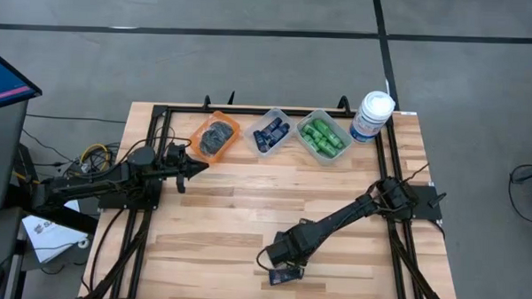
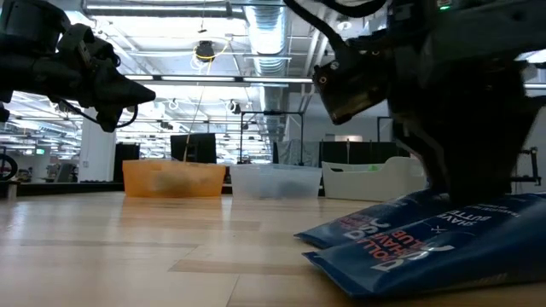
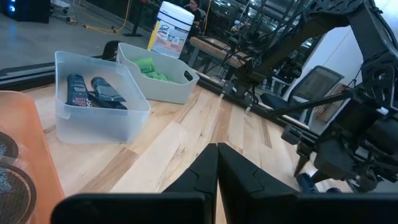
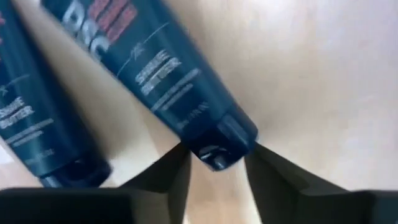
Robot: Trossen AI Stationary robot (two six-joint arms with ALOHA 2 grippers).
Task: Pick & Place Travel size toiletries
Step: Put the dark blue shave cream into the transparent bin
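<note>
Tubes at the front edge, right gripper down on them.

You have two navy tubes [image 4: 168, 81] lying side by side on the table [image 1: 246, 211] near its front edge, toward the middle; your right gripper [image 4: 214, 168] sits low over them with its fingers [image 4: 273, 174] parted either side of one tube's cap end, close to it but not visibly clamped; the second tube [image 4: 37, 130] lies just beside, crowding the same spot; your left gripper [image 1: 199, 165] hangs with fingers closed above the table's left side, just in front of the orange bin [image 1: 217, 134] holding grey tins; along the back edge stand that bin, a clear bin [image 1: 273, 132] with navy tubes, and a pale bin [image 1: 324, 136] of green bottles; a white jar [image 1: 372, 116] stands at the back right corner.
</note>
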